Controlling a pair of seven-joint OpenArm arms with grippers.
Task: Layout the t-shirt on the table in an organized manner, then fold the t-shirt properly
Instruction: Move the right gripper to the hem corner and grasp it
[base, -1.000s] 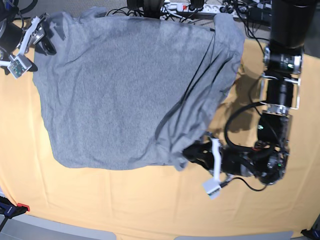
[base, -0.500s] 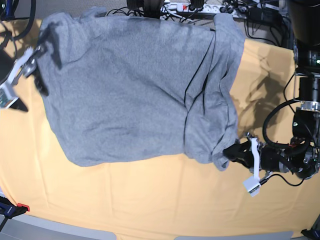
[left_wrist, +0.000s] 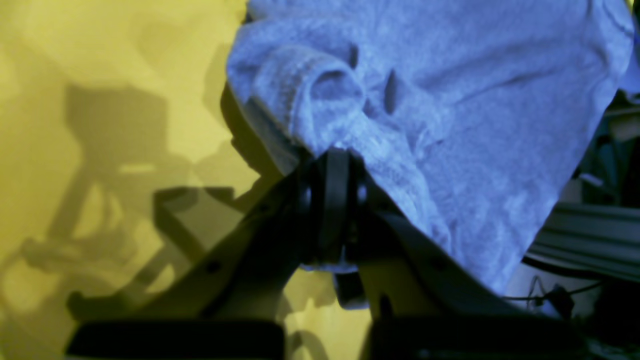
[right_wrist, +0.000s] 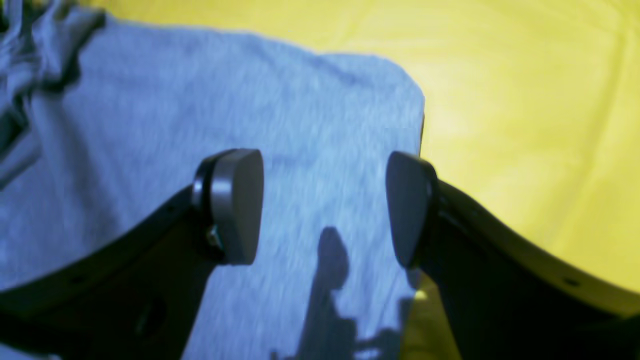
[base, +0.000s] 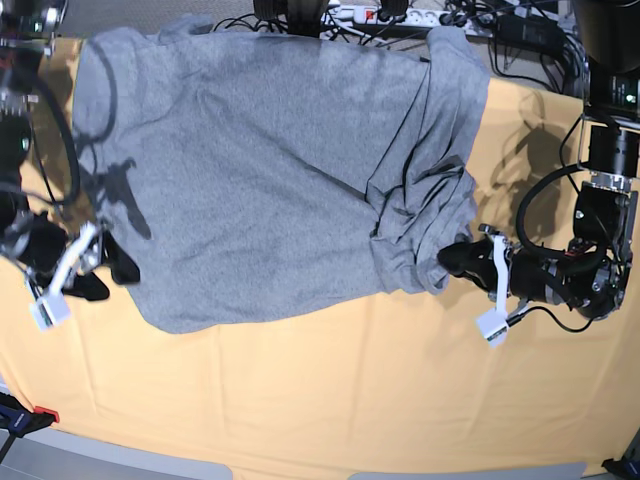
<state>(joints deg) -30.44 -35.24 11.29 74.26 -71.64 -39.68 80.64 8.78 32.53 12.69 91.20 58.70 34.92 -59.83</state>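
Since a second ago, we note two displacements. Item: left gripper (base: 452, 262), clamped tight on a bunched fold of the t-shirt (base: 270, 170), has carried that fold outward toward its own side; the diagonal flap that lay across the shirt body is now drawn back to a rumpled ridge near the gripper. Item: right gripper (base: 100, 268), fingers spread wide and holding nothing, has come down from the shirt's far corner to the near corner, where it hangs over the grey cloth at its edge.

Location of garment: on the table (base: 300, 400), mostly spread, far edge among the cables (base: 400, 18), one side gathered in wrinkles.

Wrist views: cloth pinched between closed fingers (left_wrist: 330, 200); open pads (right_wrist: 235, 205) above the shirt corner (right_wrist: 395, 100).

Our judgement: layout stage, partly done; the crumpled side wants flattening before any folding.
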